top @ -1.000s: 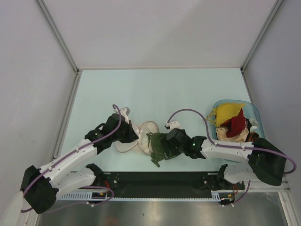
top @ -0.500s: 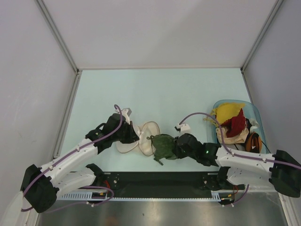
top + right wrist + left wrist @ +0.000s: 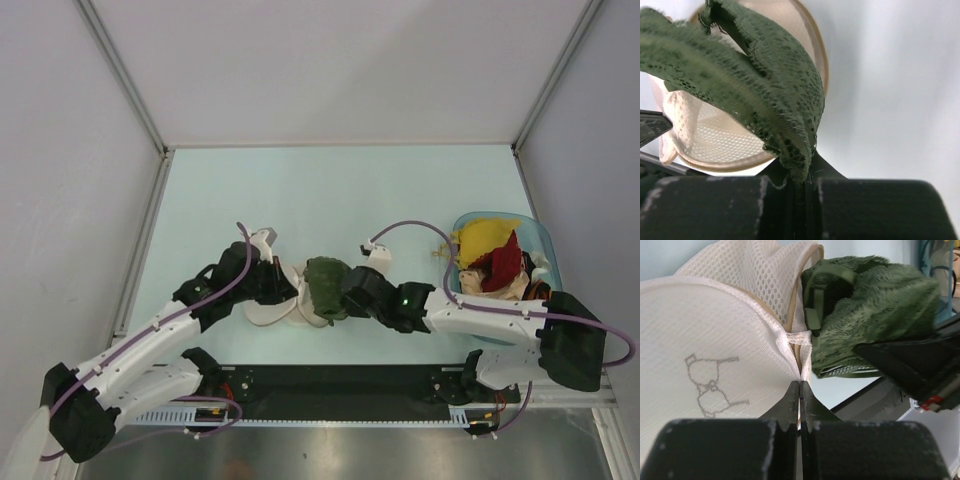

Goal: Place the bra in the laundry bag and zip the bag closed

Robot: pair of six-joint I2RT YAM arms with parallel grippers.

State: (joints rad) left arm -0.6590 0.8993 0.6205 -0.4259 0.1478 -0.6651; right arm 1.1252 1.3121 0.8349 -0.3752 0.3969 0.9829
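The dark olive-green bra [image 3: 326,288] hangs over the open half of the cream mesh laundry bag [image 3: 268,312], pinched at its edge by my right gripper [image 3: 346,295]. In the right wrist view the lacy bra [image 3: 765,90] droops from the shut jaws, above the bag's open shell [image 3: 715,140]. My left gripper [image 3: 283,290] is shut on the bag's rim. In the left wrist view its jaws meet on the mesh edge [image 3: 800,374], with the white bag [image 3: 715,350] to the left and the bra [image 3: 870,310] to the right.
A translucent blue tub [image 3: 535,242] at the right holds yellow [image 3: 484,238] and red [image 3: 503,262] garments. The black base rail [image 3: 340,385] runs along the near edge. Grey walls close in the pale table [image 3: 340,190] on three sides.
My right gripper has shut on the bra and carried it up and left, from beside the bag to over the bag's open half. The left gripper kept its hold on the bag's rim.
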